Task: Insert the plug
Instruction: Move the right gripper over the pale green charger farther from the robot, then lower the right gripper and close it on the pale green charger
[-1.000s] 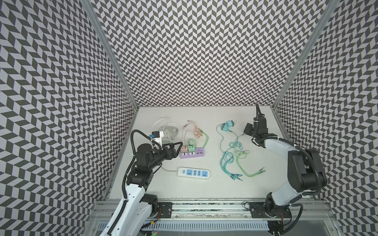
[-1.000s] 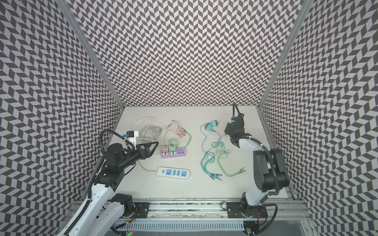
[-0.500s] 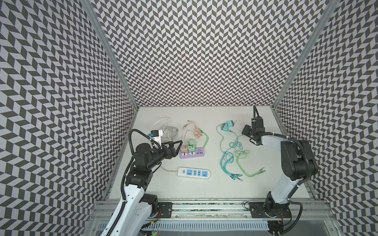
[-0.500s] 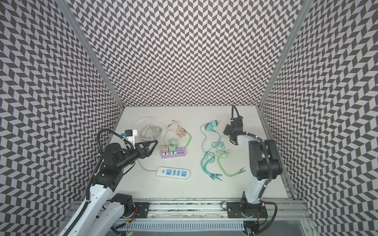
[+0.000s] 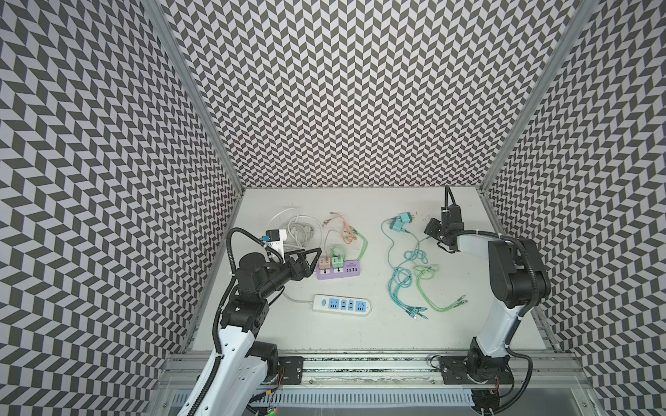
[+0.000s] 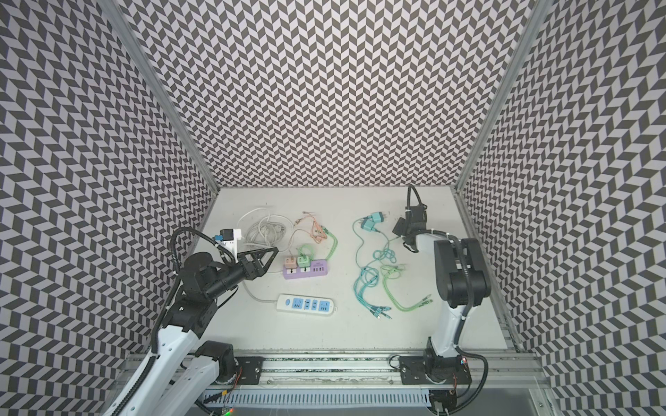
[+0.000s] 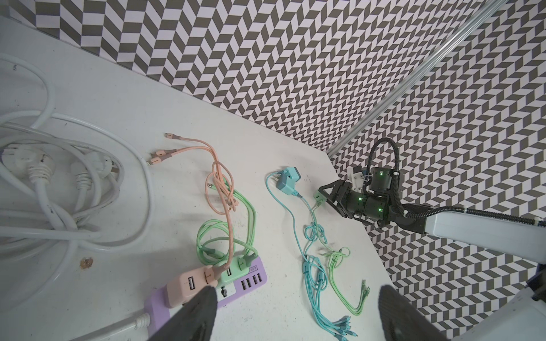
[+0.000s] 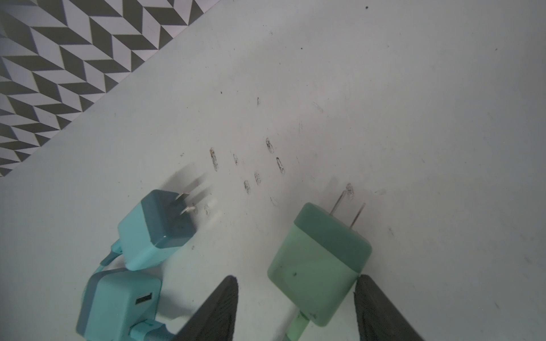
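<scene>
Currently my right gripper point(image 8: 297, 279) has its jaws partly spread astride the pale green, rounded-square plastic charger plug point(image 8: 319, 262). The plug lies flat on the white tabletop point(image 8: 413, 103), toward its back right. One finger touches the plug's rear corner and the other stands clear, so I judge it not yet gripped.

The plug's long axis is turned at an angle to the fingers. Its two bare metal prongs point(image 8: 358, 215) point away from the wrist, out of a darker green cap point(image 8: 331, 227), and a matching green cable point(image 8: 297, 324) trails back between the jaws. The right arm is plainly the nearer one.

My left gripper point(image 5: 314, 263) hovers wide and empty just beside the lilac power strip point(image 5: 338, 271), well apart across the tabletop. I expect the plug must travel there, or to the white strip with blue sockets point(image 5: 341, 305).
</scene>
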Robot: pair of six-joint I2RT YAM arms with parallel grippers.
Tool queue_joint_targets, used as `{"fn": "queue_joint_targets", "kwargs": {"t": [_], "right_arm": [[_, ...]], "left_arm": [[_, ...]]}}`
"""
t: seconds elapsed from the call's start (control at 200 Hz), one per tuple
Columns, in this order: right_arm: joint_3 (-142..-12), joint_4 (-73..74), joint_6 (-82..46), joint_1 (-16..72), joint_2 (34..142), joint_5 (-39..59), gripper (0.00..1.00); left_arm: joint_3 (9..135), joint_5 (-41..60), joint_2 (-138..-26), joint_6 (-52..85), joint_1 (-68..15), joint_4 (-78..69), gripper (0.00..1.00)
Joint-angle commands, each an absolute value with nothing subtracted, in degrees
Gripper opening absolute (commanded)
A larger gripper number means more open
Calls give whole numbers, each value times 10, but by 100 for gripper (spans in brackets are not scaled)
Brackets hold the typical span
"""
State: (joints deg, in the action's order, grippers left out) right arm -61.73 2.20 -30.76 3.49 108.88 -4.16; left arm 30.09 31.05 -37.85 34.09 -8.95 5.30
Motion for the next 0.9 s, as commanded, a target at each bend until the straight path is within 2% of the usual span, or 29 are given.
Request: {"fn": "queue_joint_targets", "kwargs": {"t": [0.0,0.661,0.896], "right_arm": [[-634,43,-323,30,1105,-40,63],[-691,-8,-297,28,1164,-51,56],[-700,-15,-297,29,1181,-41,50]], "left_arm": [[317,305,-372,329,-85,63,87],[327,304,-376,326,-85,67,87],[331,304,-376,322,-85,74,87]]}}
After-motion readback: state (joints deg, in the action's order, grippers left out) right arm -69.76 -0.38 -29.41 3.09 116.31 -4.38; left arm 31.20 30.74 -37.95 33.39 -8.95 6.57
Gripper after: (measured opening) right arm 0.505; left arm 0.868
